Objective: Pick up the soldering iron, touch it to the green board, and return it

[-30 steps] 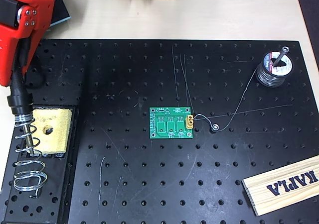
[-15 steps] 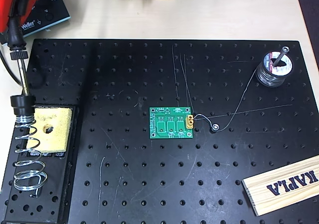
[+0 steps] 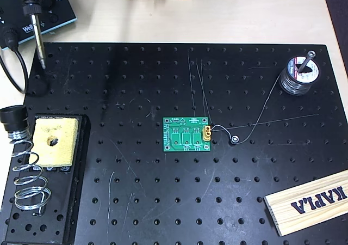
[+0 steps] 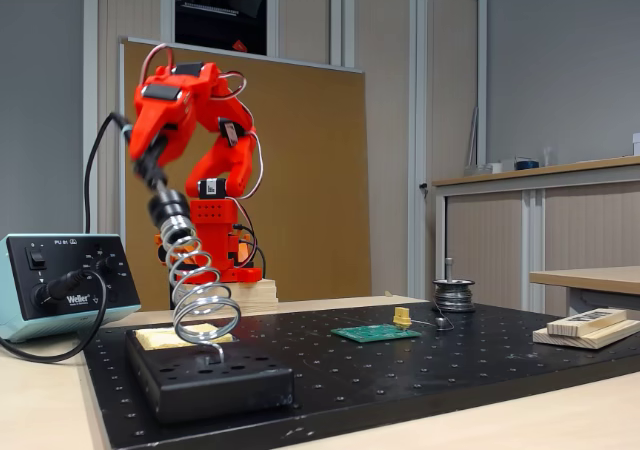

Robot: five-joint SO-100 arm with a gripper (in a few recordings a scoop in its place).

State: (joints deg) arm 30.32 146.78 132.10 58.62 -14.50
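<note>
Fingers of the red gripper (image 4: 150,165) clamp the soldering iron (image 3: 33,22), lifted clear of its spring holder (image 3: 26,174); next, carry the tip toward the green board (image 3: 186,135).

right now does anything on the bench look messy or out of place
Loose solder wire trails off the spool across the black plate to the green board. The wood block lies askew, overhanging the plate's edge.

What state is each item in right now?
Slim black soldering iron: lifted out of its holder, tip pointing down.
Coiled silver spring holder: empty.
Red arm's tool: shut on the iron.
Small square green board: flat on the plate, untouched.
Solder wire spool: upright.
</note>
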